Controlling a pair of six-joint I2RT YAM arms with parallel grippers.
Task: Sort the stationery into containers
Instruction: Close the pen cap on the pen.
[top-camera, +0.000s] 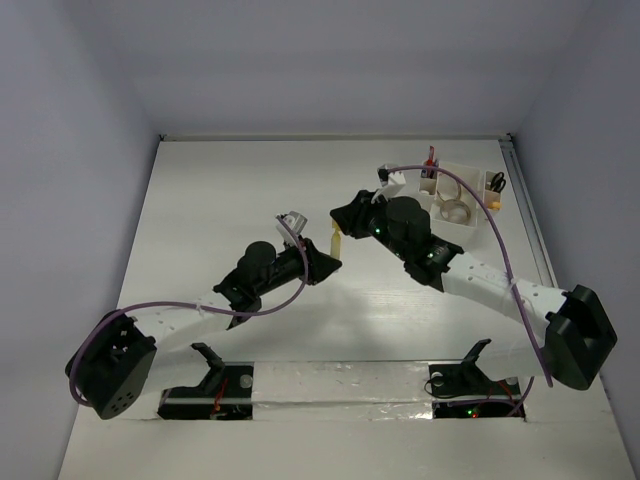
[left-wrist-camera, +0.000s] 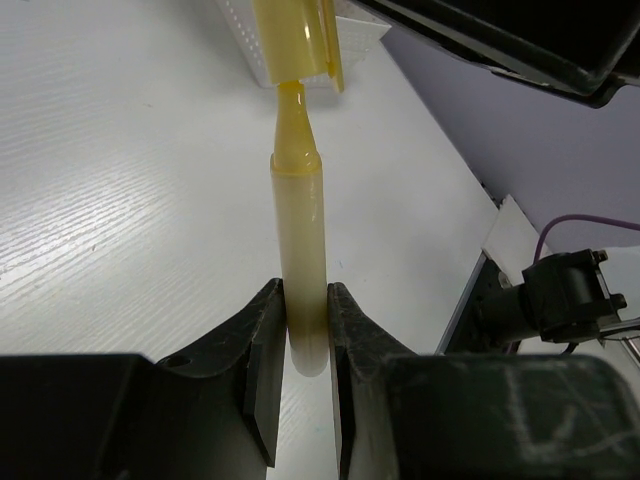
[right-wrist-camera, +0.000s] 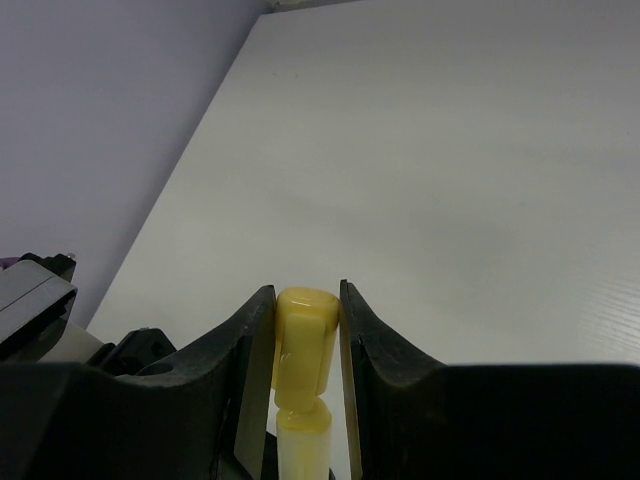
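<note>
A yellow highlighter (top-camera: 336, 241) hangs in the air over the middle of the table, held between both grippers. My left gripper (top-camera: 327, 264) is shut on its pale barrel (left-wrist-camera: 300, 250), with the barrel's end between the jaws (left-wrist-camera: 305, 312). My right gripper (top-camera: 342, 222) is shut on its yellow cap (right-wrist-camera: 305, 340). The cap (left-wrist-camera: 298, 35) sits partly off the barrel, so the narrow yellow neck (left-wrist-camera: 291, 115) shows. The white organiser (top-camera: 478, 172) stands at the back right. It holds a tape roll (top-camera: 455, 210), scissors (top-camera: 496, 182) and a red pen (top-camera: 431, 160).
The table's right edge has a metal rail (top-camera: 528, 215). Grey walls close in the left, back and right sides. A corner of the white organiser (left-wrist-camera: 360, 30) shows behind the cap in the left wrist view.
</note>
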